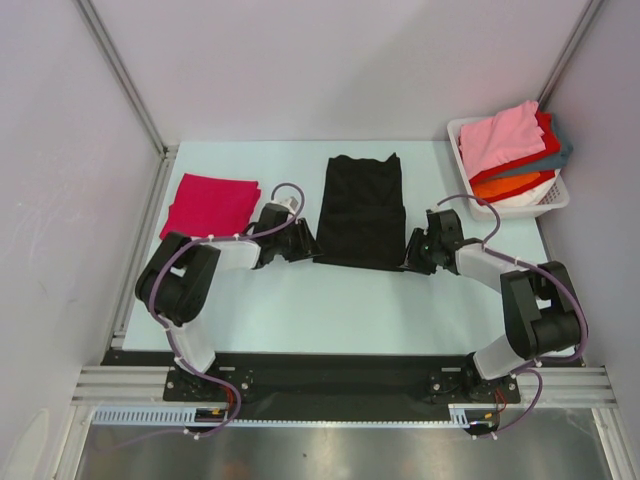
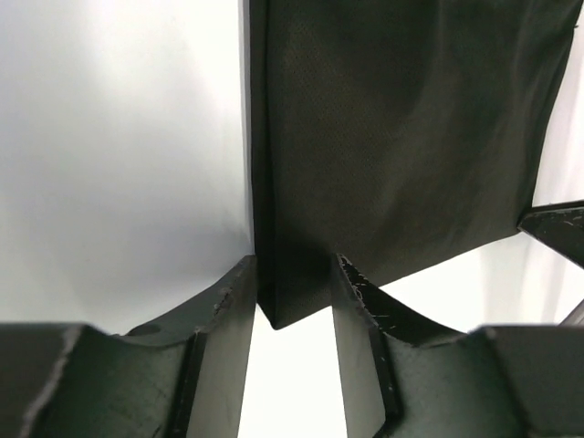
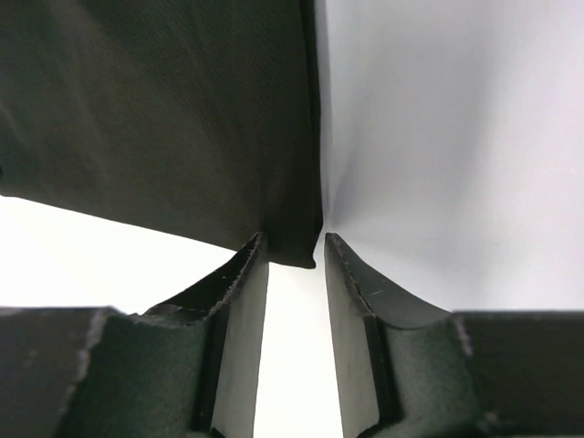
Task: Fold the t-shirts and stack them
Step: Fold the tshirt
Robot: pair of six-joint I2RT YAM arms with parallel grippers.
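The black shirt (image 1: 362, 210) lies flat mid-tabletop (image 1: 330, 310), folded into a long panel with its narrower end away from the arms. The left end effector (image 1: 312, 250) sits low at its near-left corner and the right end effector (image 1: 410, 262) at its near-right corner.

In the left wrist view the fingers (image 2: 233, 301) stand part-way apart, astride that corner's tip, with the shirt's edge against the left finger and the cloth running behind the right one. Whether they are pinching it or only bracketing it I cannot tell. The right wrist view shows the same: a narrower gap, the corner tip filling it, and no clear sign of a grip.

Left of the black shirt, well apart, a magenta shirt (image 1: 212, 203) lies folded flat. To its far right stands a white basket (image 1: 556, 200) holding a heap of shirts: pink (image 1: 502, 138) on top, then red (image 1: 545, 135), teal (image 1: 562, 150) and orange (image 1: 505, 185).
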